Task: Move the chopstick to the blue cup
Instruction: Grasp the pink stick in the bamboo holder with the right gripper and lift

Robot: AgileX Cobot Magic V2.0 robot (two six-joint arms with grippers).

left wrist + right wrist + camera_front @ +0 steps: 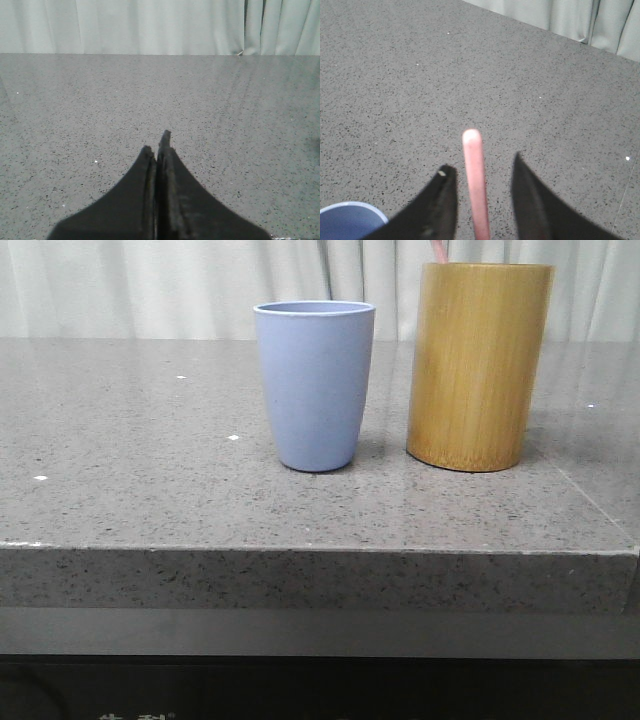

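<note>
The blue cup (315,385) stands upright at the table's middle, with the bamboo cup (477,365) just to its right. A pale pink chopstick tip (439,251) pokes out of the bamboo cup's top. In the right wrist view a pink chopstick (475,180) rises between the spread fingers of my right gripper (481,170), with gaps on both sides; the blue cup's rim (350,220) shows at the corner. My left gripper (156,141) is shut and empty over bare table. Neither gripper shows in the front view.
The grey speckled stone table (150,440) has its front edge (300,548) close to the camera. Pale curtains (150,285) hang behind it. A seam in the table top runs near the right side (590,500).
</note>
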